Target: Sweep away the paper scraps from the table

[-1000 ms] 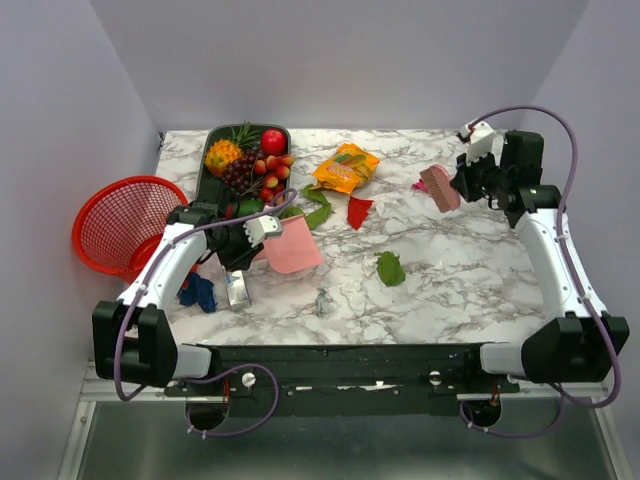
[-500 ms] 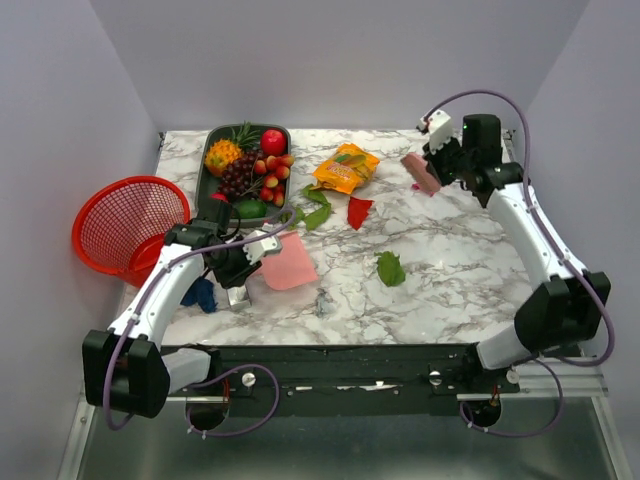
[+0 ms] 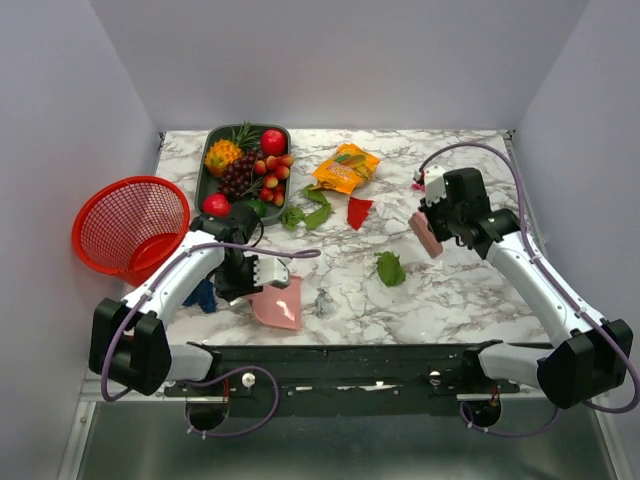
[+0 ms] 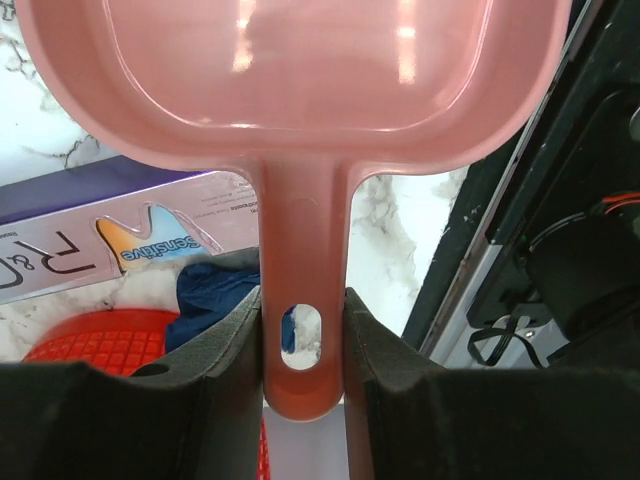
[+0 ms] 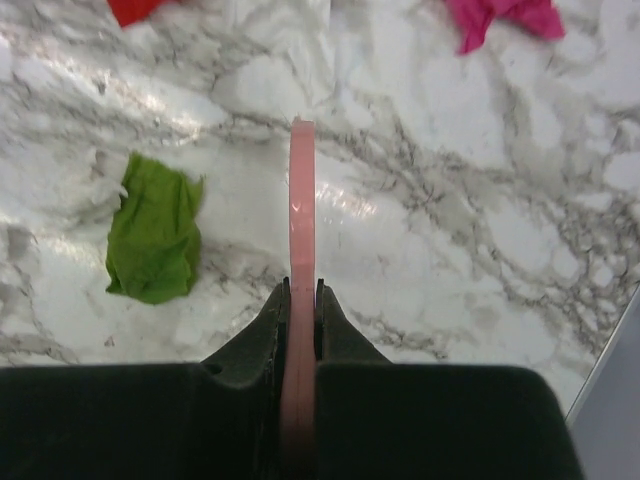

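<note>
Two pink tools are out. Nearest me, close to the black front edge of the table (image 3: 470, 290), the left gripper (image 4: 303, 318) is clamped tight on the handle of the dustpan (image 4: 300, 80). A blue scrap (image 3: 203, 293) lies just beside that arm. Further in, the right gripper (image 5: 301, 300) pinches the brush (image 5: 301, 180) edge-on above bare marble, with a green scrap (image 5: 152, 228) near its left side. Beyond lie the red scrap (image 3: 357, 211), the magenta scrap (image 3: 418, 185) and more green bits (image 3: 305, 215) by the fruit tray (image 3: 215, 150) and the snack bag (image 3: 345, 168).

My worry is the front edge: a brisk stroke toward the pan could flick light paper past it and off the table. A wide swing at the far scraps might catch the snack bag or the tray. The middle is open — only a small grey crumple (image 3: 322, 300) and a white one sit between green scrap and pan.
</note>
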`<move>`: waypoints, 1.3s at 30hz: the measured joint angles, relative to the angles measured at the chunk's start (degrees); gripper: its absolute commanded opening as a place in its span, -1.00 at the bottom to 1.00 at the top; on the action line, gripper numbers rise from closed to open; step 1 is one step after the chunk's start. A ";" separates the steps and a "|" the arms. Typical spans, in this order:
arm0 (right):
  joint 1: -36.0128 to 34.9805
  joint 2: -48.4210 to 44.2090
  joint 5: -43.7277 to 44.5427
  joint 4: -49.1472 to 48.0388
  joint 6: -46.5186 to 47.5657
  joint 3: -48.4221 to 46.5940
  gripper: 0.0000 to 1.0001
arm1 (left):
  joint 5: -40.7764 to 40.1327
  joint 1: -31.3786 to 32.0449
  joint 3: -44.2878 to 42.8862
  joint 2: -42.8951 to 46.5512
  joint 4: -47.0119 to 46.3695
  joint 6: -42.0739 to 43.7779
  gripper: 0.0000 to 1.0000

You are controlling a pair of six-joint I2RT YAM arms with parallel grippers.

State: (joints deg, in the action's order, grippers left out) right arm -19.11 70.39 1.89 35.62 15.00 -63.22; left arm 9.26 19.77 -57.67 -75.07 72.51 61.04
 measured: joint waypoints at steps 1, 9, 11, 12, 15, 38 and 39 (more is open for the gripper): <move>0.00 -0.20 0.52 0.85 -0.17 1.27 -0.99 | -1.05 0.90 0.35 -0.09 -0.09 0.20 -1.00; -1.36 -1.25 0.90 4.37 -2.43 4.57 -0.99 | -5.03 6.86 1.38 -3.52 -3.13 -3.32 -1.00; -1.92 -0.59 -0.55 4.42 -3.30 4.57 -0.99 | -5.22 8.35 1.38 -4.72 -4.13 -5.66 -1.00; -2.32 0.04 -1.75 4.46 -4.04 4.55 -0.99 | -5.25 9.33 1.38 -5.46 -4.85 -7.23 -1.00; -4.13 2.32 -5.07 4.66 -6.14 4.50 -0.99 | -5.25 11.19 1.38 -6.49 -6.45 -10.49 -1.00; -1.64 5.01 -33.11 3.61 -16.20 2.40 -0.99 | 3.56 21.11 -4.81 -20.17 -27.89 -29.16 -1.00; -1.20 4.68 -32.41 4.09 -15.54 2.25 -0.99 | 3.80 21.11 -3.82 -19.63 -28.55 -29.11 -1.00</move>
State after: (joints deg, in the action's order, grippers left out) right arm -20.32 75.07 -30.52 39.70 -0.54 -60.97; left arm 13.06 40.88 -61.49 -94.70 43.97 31.92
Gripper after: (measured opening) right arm 0.120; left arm 0.381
